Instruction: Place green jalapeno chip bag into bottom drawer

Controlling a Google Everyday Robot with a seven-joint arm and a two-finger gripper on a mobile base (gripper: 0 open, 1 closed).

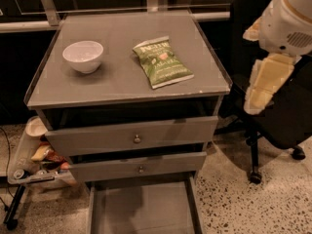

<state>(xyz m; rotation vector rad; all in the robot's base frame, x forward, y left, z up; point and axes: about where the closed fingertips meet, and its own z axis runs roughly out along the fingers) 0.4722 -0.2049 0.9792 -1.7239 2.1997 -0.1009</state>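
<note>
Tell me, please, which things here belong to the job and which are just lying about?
For the job:
chip bag, on the cabinet top
bottom drawer, pulled out
gripper, off the cabinet's right side, over the chair

Lying about:
bowl
upper drawers
the chair
clutter at the left

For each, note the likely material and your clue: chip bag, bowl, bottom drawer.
Green jalapeno chip bag: thin plastic film, crinkled, faint sheen. White bowl: probably glazed ceramic, smooth, glossy. Bottom drawer: matte grey, metal or laminate; unclear. Gripper, right of cabinet: cream plastic-looking shell.
</note>
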